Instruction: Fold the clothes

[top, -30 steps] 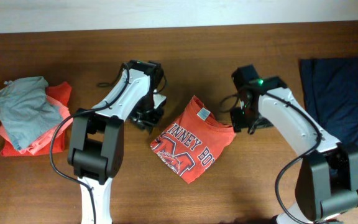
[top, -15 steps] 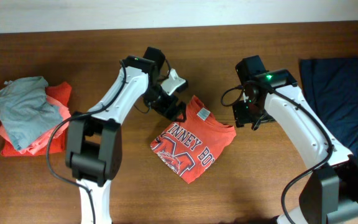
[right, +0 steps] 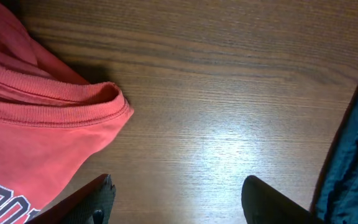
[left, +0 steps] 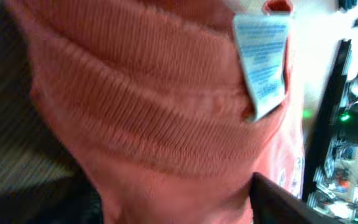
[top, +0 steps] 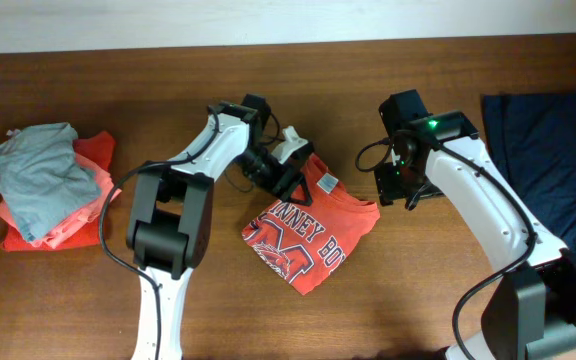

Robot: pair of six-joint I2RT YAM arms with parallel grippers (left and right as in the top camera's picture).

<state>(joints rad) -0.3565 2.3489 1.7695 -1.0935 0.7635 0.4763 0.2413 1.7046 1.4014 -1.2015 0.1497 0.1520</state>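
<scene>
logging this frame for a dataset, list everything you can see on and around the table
T-shirt: one, orange-red with grey-white lettering, folded, table centre
care label: one, white, at the T-shirt's collar
grey garment: one, grey, on top of the pile at far left
salmon garments: count unclear, salmon-orange, under the grey garment
navy garment: one, navy, far right edge
table: one, brown wood, under everything
left arm: one, white and black, left jaws at the T-shirt's collar, grip unclear
right arm: one, white and black, right jaws open over bare table right of the T-shirt
</scene>
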